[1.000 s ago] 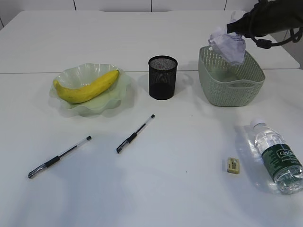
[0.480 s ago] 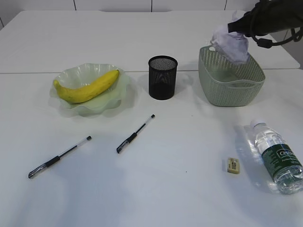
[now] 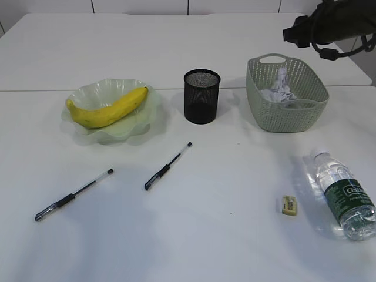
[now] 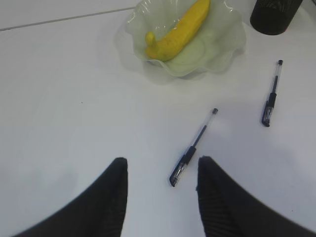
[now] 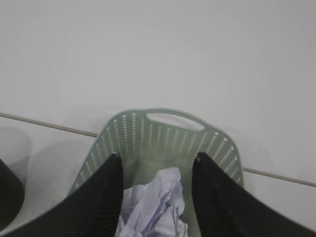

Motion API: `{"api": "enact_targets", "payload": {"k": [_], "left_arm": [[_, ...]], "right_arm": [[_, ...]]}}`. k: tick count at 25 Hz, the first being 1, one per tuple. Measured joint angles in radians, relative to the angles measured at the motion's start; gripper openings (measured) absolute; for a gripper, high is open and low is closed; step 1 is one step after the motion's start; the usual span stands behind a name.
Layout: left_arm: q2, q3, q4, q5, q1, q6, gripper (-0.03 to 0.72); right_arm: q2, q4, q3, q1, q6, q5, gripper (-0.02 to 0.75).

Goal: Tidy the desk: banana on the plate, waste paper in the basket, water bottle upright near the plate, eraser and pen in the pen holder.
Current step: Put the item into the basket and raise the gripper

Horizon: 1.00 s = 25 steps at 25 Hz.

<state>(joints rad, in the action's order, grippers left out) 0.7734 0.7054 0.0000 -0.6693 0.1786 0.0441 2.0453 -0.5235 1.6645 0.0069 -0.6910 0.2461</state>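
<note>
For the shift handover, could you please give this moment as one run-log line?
waste paper: in basket | right tool: open above it | banana: on plate | water bottle: lying flat

Exterior slanting down, wrist views slanting too, exterior and right wrist sharing basket

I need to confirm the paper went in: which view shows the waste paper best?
The exterior view: the waste paper lies whole inside the basket. The right wrist view shows only its top between the open right gripper. The left wrist view misses it.
</note>
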Motion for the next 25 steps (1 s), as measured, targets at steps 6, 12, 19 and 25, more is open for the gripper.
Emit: {"api": "enact_targets", "payload": {"k": [6,12,19,25], "left_arm": [[0.000,0.000,0.000,0.000,0.000,0.000,0.328],[0.000,0.000,0.000,-0.004,0.000,0.000,0.328],[0.000,0.000,0.000,-0.049,0.000,0.000,0.328],[0.000,0.000,0.000,-0.074,0.000,0.000,0.328]], "right_arm": [[-0.006,0.000,0.000,0.000,-0.002,0.096,0.356],[-0.074,0.006,0.000,-0.002,0.039,0.243,0.356],[-0.158,0.129,0.002,-0.002,0.156,0.399,0.356],[-0.168,0.203,0.002,-0.002,0.220,0.597,0.384]]}}
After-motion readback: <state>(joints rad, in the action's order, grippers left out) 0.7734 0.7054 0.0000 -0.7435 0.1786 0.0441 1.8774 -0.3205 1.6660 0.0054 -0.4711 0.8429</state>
